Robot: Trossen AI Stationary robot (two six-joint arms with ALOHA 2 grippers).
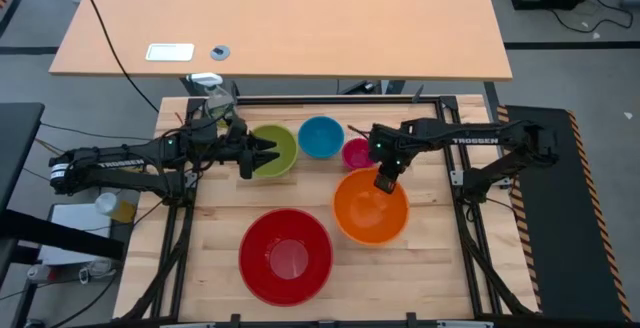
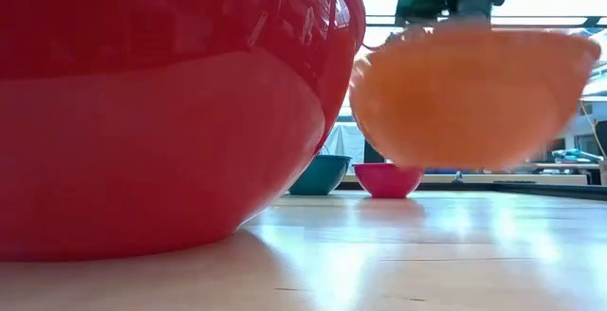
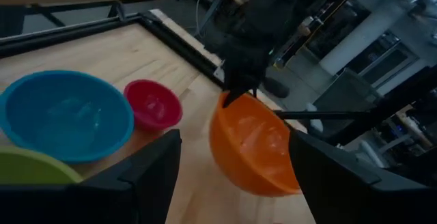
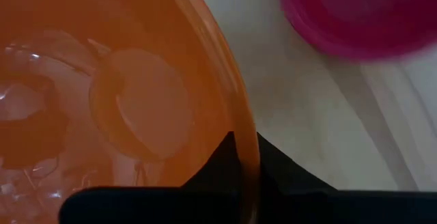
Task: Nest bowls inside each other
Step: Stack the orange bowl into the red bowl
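The orange bowl [image 1: 370, 208] hangs above the table's right half, with my right gripper [image 1: 385, 180] shut on its far rim. In the low view this orange bowl [image 2: 469, 98] floats clear of the wood. The big red bowl [image 1: 286, 256] sits on its base near the front middle. Along the far side the yellow-green bowl [image 1: 275, 150], the blue bowl [image 1: 321, 136] and the small pink bowl [image 1: 356, 152] stand in a row. My left gripper [image 1: 262, 153] is open over the yellow-green bowl's left rim, holding nothing. My right gripper pinches the orange bowl's rim [image 4: 242, 125] on its far side, one finger inside the bowl and one outside. The fingers come steeply from above. The bowl hangs tilted below them [image 3: 256, 149], lifted clear of the table.
A green spray bottle [image 1: 213, 96] stands at the table's far left corner. A black frame rail [image 1: 330, 99] runs along the far edge, with a desk [image 1: 280, 28] behind it. Bare wood lies between the red bowl and the far row [image 1: 220, 193].
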